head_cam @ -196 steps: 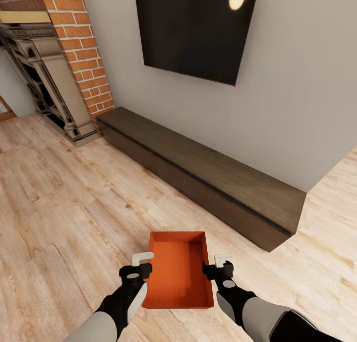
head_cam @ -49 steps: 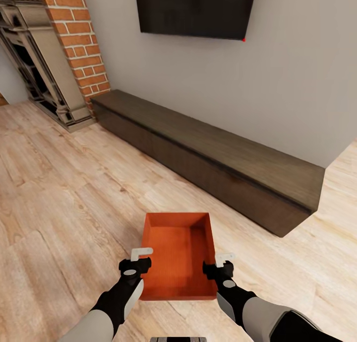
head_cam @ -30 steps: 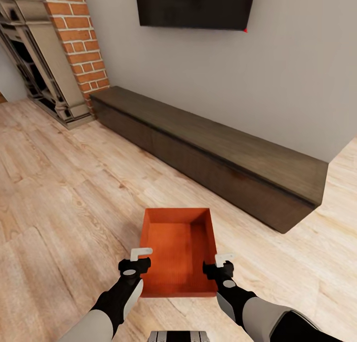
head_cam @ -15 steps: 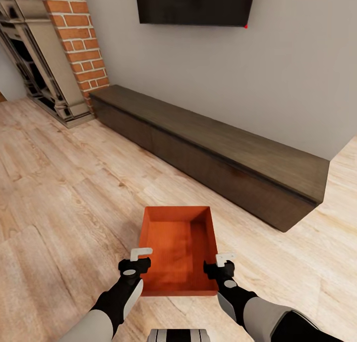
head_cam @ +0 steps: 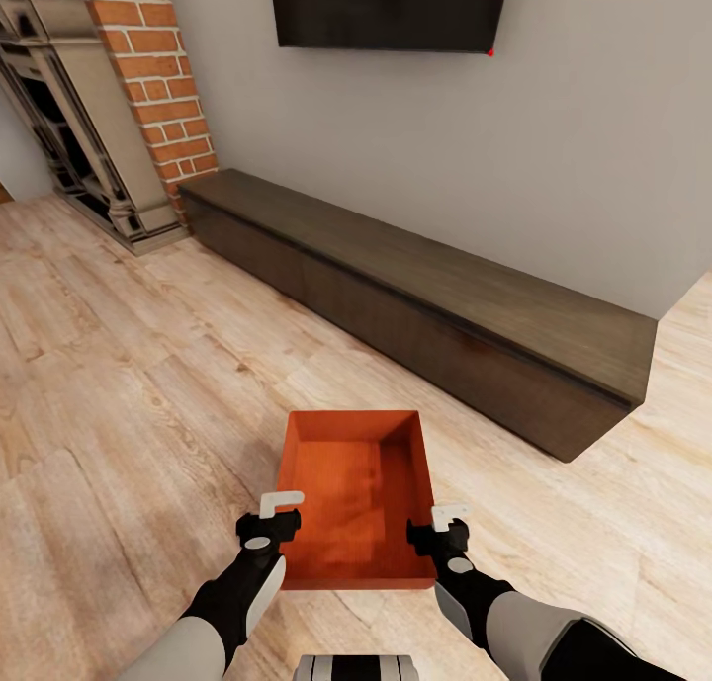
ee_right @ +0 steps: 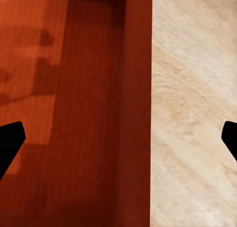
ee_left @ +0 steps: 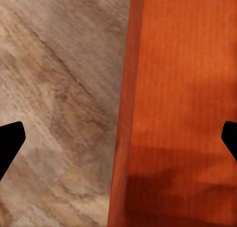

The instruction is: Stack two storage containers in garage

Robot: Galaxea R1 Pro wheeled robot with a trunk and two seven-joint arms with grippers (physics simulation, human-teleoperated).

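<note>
You have one orange-red storage container [head_cam: 356, 498] between your two grippers, low in front of you over the living room's light wood plank floor [head_cam: 119, 365]. The left gripper [head_cam: 280, 519] straddles the container's left wall and the right gripper [head_cam: 448, 523] its right wall. In both wrist views the fingertips stand wide apart, one inside the bin and one over the floor, so neither has clamped onto a wall yet.

Over the last seconds your view has swung and crept toward the long dark low cabinet [head_cam: 425, 315]; the wall TV [head_cam: 386, 9] and brick fireplace [head_cam: 138, 68] sit higher than before, and in the last half-second almost nothing shifts. My read is that you have lined up on the bin and settled; closing both grippers comes next, then the trip to the garage.

No brand, label or writing is readable anywhere.
</note>
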